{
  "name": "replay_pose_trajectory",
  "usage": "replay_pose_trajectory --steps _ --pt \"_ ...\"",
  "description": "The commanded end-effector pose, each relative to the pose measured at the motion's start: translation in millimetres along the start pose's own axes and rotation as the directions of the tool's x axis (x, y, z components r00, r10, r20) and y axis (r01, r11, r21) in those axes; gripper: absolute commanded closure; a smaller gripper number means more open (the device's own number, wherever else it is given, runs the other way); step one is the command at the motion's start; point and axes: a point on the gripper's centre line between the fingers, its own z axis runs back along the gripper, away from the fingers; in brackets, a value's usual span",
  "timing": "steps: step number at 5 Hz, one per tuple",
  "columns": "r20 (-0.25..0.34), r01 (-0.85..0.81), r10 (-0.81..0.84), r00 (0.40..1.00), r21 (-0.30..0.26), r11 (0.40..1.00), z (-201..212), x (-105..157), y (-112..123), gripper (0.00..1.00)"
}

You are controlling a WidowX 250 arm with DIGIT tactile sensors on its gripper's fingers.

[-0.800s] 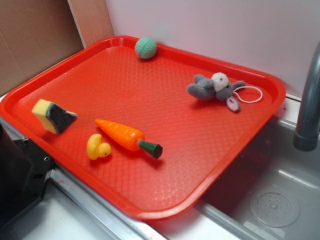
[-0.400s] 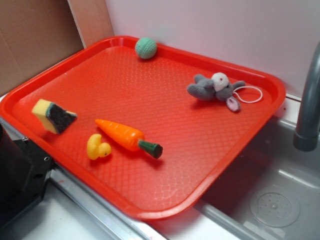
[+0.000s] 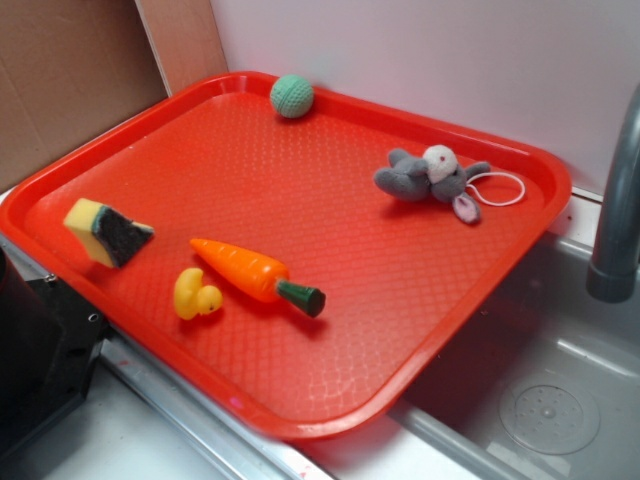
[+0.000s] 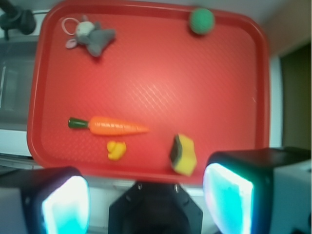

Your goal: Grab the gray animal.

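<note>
The gray animal (image 3: 428, 176) is a small gray plush with a white face, a pink-lined ear and a white string loop. It lies near the far right corner of the red tray (image 3: 130, 150). In the wrist view it lies at the top left (image 4: 92, 37). My gripper (image 4: 146, 200) is open and empty, high above the tray's near edge, far from the plush. Its two fingers (image 4: 66, 204) stand wide apart at the bottom of the wrist view. Only part of the arm's black base shows in the exterior view.
On the tray lie an orange carrot (image 3: 250, 272), a yellow duck (image 3: 196, 295), a yellow and dark sponge (image 3: 108, 232) and a green ball (image 3: 291, 96). A steel sink (image 3: 545, 395) with a faucet (image 3: 620, 220) lies to the right. A wall stands behind.
</note>
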Motion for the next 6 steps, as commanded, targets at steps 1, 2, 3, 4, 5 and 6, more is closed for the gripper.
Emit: replay_pose_trajectory --steps 1,2,3,4,5,6 --pt "0.107 0.183 -0.188 0.976 0.056 0.981 -18 50 -19 0.00" --pt "0.181 0.261 -0.267 0.947 0.059 0.964 -37 71 -34 0.00" --pt "0.249 0.271 -0.297 0.922 0.135 0.953 -60 92 -53 0.00" --pt "0.255 0.277 -0.304 0.918 0.137 0.951 -81 108 -60 0.00" --pt "0.243 0.263 -0.293 0.925 0.149 0.953 -109 125 -73 0.00" --pt "0.206 0.251 -0.281 0.937 0.163 0.954 -128 139 -77 0.00"
